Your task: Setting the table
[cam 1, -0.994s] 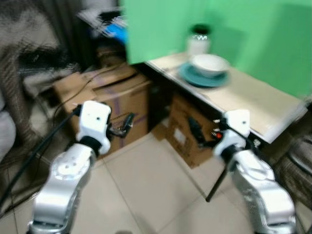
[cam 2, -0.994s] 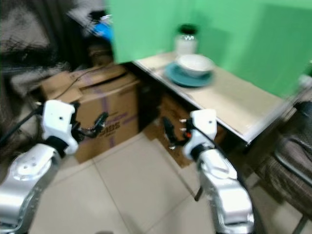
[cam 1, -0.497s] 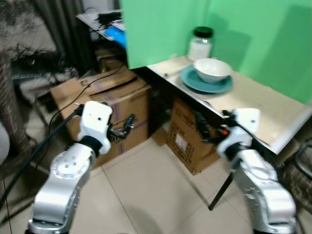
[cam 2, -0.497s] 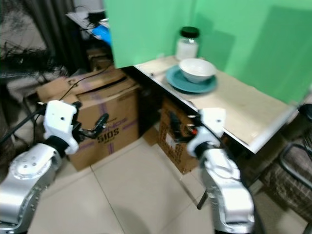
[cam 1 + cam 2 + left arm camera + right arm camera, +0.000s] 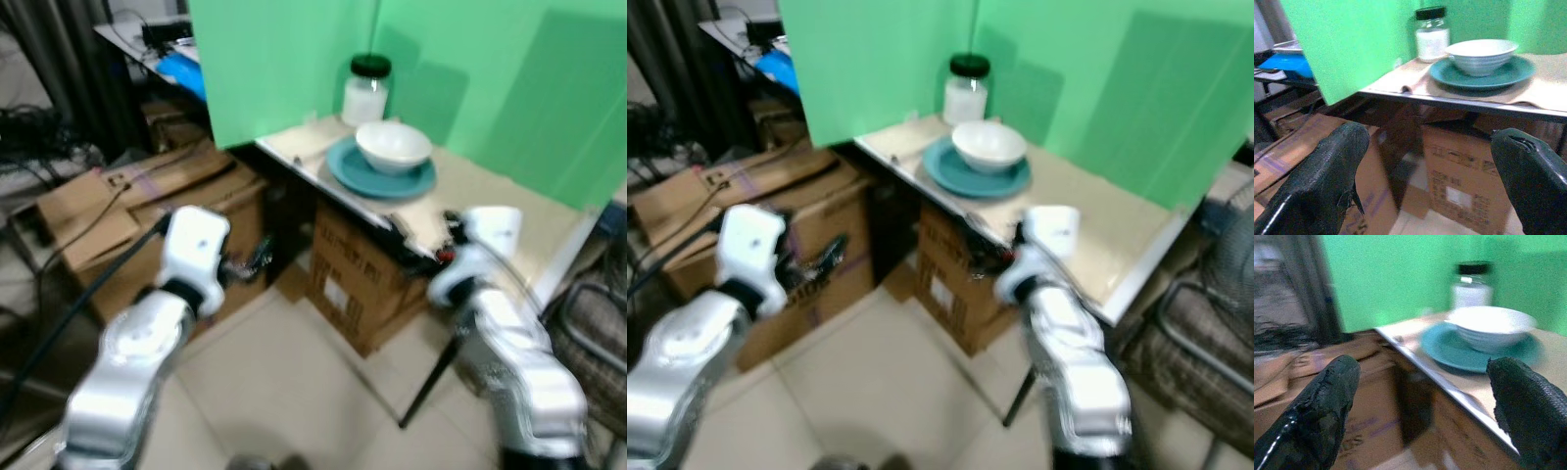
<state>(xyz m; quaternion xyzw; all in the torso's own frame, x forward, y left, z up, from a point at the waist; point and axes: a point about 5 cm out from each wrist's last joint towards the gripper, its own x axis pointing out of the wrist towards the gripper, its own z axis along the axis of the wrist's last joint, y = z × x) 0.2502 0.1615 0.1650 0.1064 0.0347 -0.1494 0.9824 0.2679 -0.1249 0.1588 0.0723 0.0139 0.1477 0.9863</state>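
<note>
A white bowl [image 5: 393,146] sits in the middle of a teal plate [image 5: 381,179] near the left end of a pale desk [image 5: 509,201], which stands in front of a bright green backdrop [image 5: 460,78]. Just behind the plate, against the backdrop, stands a glass jar [image 5: 364,90] with a black lid and white contents. A thin beige cloth [image 5: 1542,93] covers the desk top under the plate, with its edge curling at the desk's front rim. Both arms are raised in front of the robot, short of the desk. The left tool [image 5: 1430,181] hangs over the floor beside a large cardboard box [image 5: 127,211] with a dark cable across its flaps; its two black fingers [image 5: 1327,181] stand wide apart with nothing between them, pointing toward the desk's front edge and the plate beyond. The right tool [image 5: 1425,411] is near the desk's front rim, level with the plate; its fingers [image 5: 1317,411] are likewise spread wide and empty, framing the bowl and jar ahead. Under the desk another cardboard box [image 5: 358,284] with a white label rests on the tiled floor [image 5: 294,392]. A dark chair [image 5: 598,333] stands off the desk's right end.
</note>
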